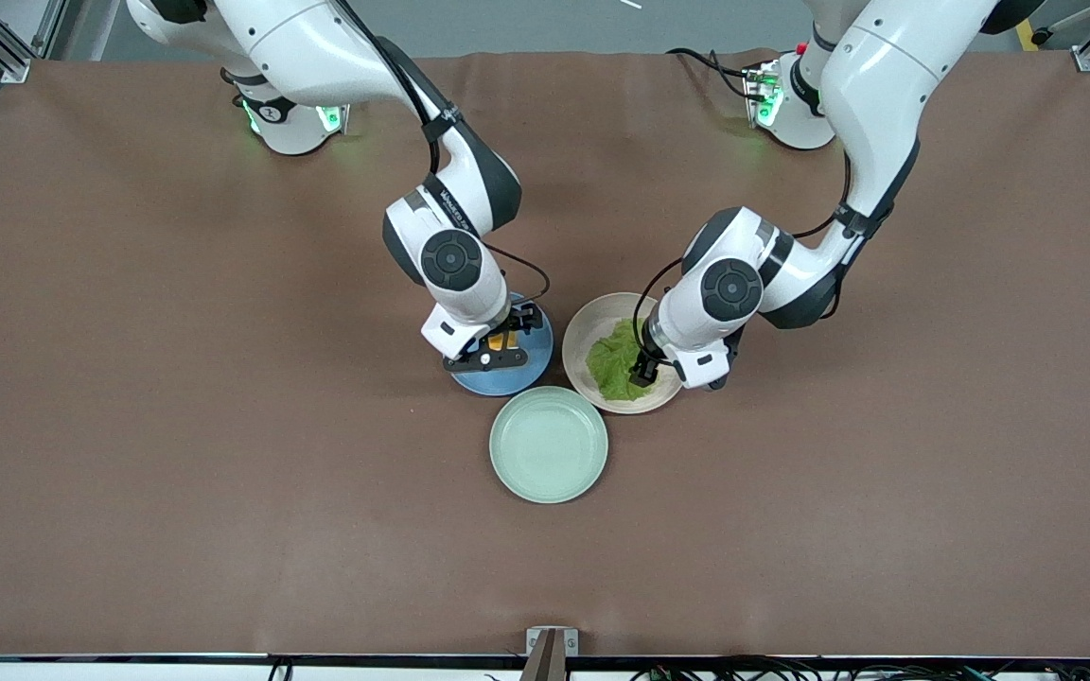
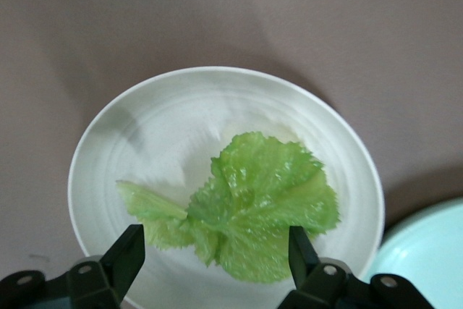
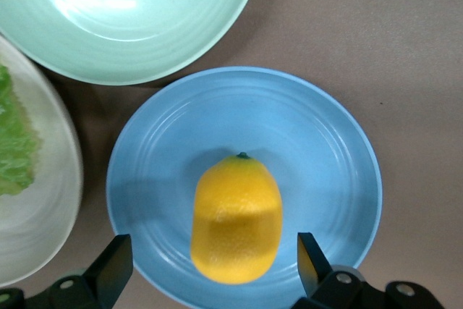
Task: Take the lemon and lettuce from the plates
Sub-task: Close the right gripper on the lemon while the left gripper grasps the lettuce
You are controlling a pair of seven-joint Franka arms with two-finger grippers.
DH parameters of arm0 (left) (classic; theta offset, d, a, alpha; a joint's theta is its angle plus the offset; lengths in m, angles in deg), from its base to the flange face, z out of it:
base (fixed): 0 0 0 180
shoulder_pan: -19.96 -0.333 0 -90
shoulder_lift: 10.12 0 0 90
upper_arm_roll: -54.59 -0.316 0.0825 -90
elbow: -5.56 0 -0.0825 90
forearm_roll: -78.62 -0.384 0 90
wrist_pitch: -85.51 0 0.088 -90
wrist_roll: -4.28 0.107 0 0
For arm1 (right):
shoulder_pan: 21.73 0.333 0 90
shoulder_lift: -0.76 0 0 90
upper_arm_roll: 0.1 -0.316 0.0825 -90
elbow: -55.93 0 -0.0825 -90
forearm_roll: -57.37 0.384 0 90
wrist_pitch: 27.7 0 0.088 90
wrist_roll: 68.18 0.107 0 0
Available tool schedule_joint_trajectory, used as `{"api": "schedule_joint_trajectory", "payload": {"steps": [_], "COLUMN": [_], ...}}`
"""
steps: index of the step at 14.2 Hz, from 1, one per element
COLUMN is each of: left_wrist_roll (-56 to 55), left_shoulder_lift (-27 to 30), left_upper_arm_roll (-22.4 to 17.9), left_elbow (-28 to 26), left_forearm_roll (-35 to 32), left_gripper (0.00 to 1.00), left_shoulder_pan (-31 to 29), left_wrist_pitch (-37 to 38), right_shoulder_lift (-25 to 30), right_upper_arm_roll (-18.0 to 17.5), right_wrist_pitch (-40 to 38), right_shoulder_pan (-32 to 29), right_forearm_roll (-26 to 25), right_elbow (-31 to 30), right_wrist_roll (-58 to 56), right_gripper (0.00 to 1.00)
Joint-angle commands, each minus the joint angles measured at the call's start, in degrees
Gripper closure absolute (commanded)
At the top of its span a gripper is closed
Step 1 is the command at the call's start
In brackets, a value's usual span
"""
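Both grippers poised over their plates, nothing lifted yet.
You are holding the right gripper (image 3: 210, 269), jaws open, astride the lemon (image 3: 236, 218) on the blue plate (image 3: 318, 150); the left gripper (image 2: 215, 255), jaws open, is straddling the lettuce (image 2: 253, 204) on the beige plate (image 2: 159, 121).
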Motion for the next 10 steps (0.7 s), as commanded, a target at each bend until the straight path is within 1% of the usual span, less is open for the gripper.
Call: {"api": "schedule_joint_trajectory", "payload": {"steps": [1, 3, 5, 8, 9, 10], "left_wrist_roll": [-2.05, -2.31, -2.4, -2.4, -2.4, -2.4], "left_shoulder_lift": [-0.99, -1.69, -1.96, -2.66, -3.01, -3.19], "left_upper_arm_roll": [-0.16, -0.16, -0.16, -0.25, -0.25, -0.25], "left_elbow": [-1.08, -1.08, -0.99, -0.91, -0.91, -0.91], "left_forearm_roll": [-0.95, -0.95, -0.95, -0.95, -0.95, -0.95], "left_gripper": [0.17, 0.21, 0.32, 0.37, 0.4, 0.42], "left_shoulder_pan": [0.24, 0.42, 0.42, 0.42, 0.42, 0.42], "left_wrist_pitch": [-2.31, -2.31, -2.4, -3.89, -4.5, -4.95], "right_shoulder_lift": [0.18, -0.26, -1.67, -1.76, -1.93, -2.11], "right_upper_arm_roll": [0.08, 0.16, 0.16, 0.08, 0.08, 0.08], "right_wrist_pitch": [0.77, 0.77, 2.08, 2.08, 2.08, 2.08], "right_shoulder_pan": [-0.2, 0.06, 0.06, -0.29, -0.2, -0.03], "right_forearm_roll": [0.92, 0.92, 0.92, 0.92, 0.92, 0.92], "right_elbow": [-0.6, -0.68, -0.68, -0.95, -0.95, -0.95], "right_wrist_roll": [0.46, 0.46, 0.46, 0.46, 0.46, 0.46], "right_gripper": [0.0, 0.0, 0.0, 0.0, 0.03, 0.09]}}
